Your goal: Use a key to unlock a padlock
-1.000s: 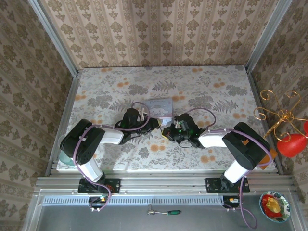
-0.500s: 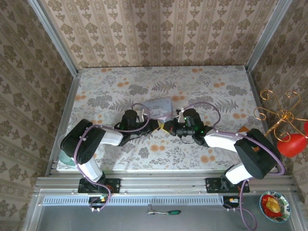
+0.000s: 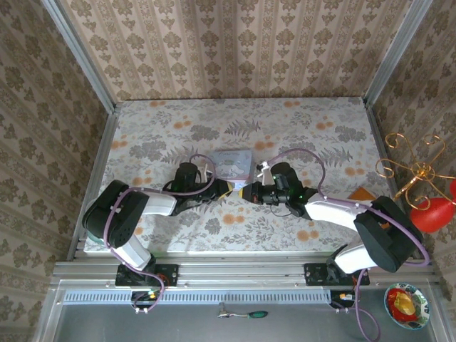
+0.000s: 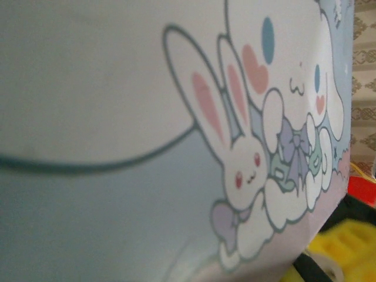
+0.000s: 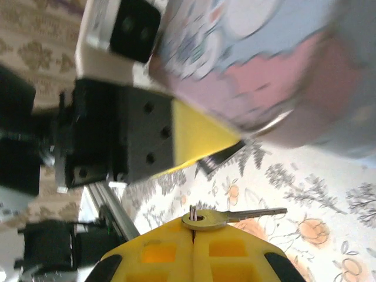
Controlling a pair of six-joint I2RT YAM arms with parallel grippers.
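A pale-blue cartoon-printed tin (image 3: pixel 235 161) lies mid-table. It is pressed close to the left wrist camera (image 4: pixel 117 117). My left gripper (image 3: pixel 228 187) sits just in front of the tin, pointing right. In the right wrist view its yellow finger (image 5: pixel 197 135) hangs under the tin (image 5: pixel 264 53). A small dark body, the padlock (image 5: pixel 218 160), juts out beneath that finger. My right gripper (image 3: pixel 247 191) faces it, tip to tip. It (image 5: pixel 194 226) is shut on the head of a brass key (image 5: pixel 235 216), whose blade points sideways, a short way below the padlock.
An orange scrap (image 3: pixel 362 192) lies at the table's right edge and a teal object (image 3: pixel 96 235) at the front left. A screwdriver (image 3: pixel 251 314) rests in the front trough. Aluminium rails bound the floral table (image 3: pixel 299 121).
My right arm has raised and turned its gripper, keeping the key at the left gripper's tip. The left wrist has pulled slightly left, and the tin has shifted a little towards it.
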